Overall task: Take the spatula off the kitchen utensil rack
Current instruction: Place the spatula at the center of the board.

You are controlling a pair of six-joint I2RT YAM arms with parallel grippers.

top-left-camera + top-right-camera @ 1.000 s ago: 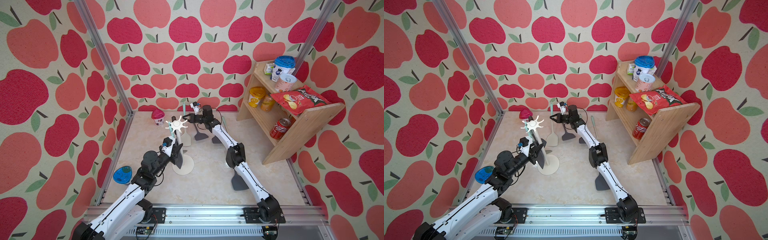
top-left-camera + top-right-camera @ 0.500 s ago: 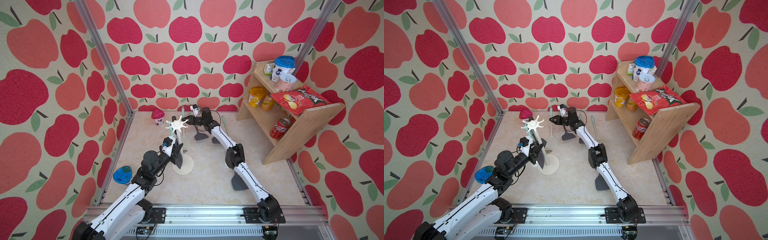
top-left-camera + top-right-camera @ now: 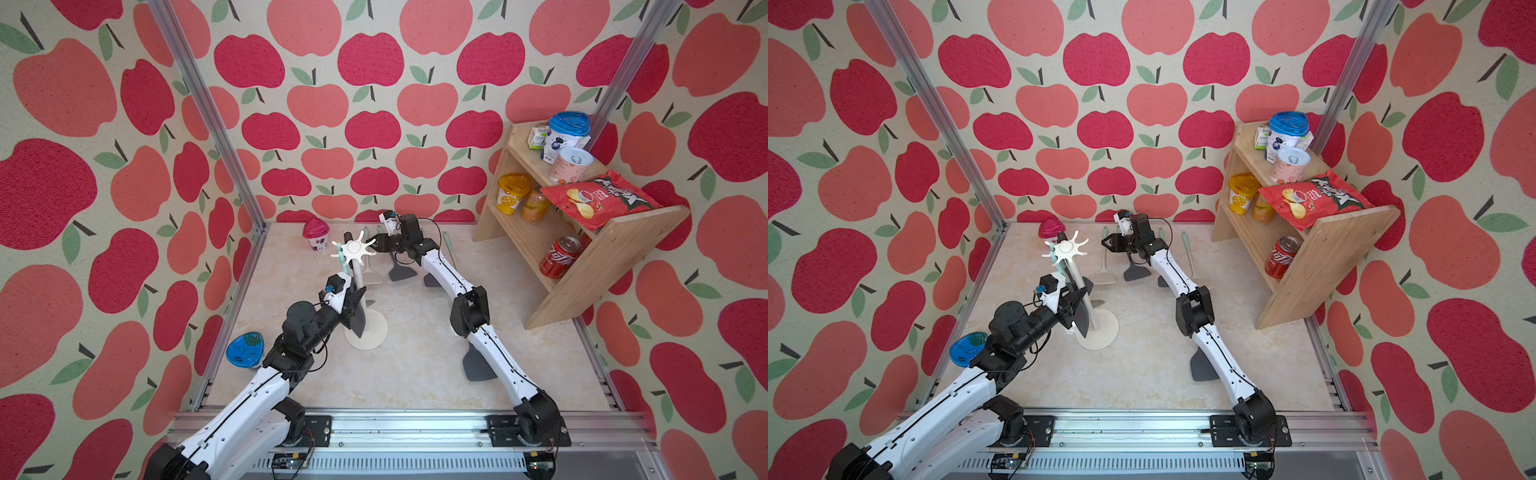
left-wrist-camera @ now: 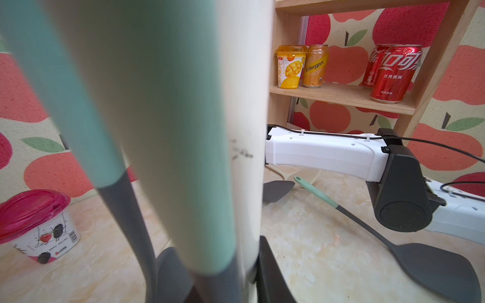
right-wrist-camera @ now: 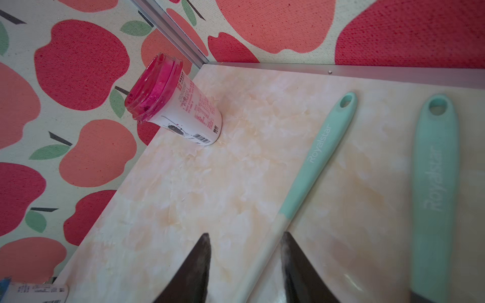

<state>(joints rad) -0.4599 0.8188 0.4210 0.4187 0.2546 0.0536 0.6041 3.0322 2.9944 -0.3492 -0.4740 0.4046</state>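
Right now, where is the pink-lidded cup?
In both top views the pink-lidded cup stands upright in the far left corner of the table, just behind and left of the kitchen utensil rack.

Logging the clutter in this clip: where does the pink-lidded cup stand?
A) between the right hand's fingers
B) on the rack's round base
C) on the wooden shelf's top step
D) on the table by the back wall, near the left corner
D: in both top views the pink-lidded cup stands upright on the table, close to the back wall and near the left corner.
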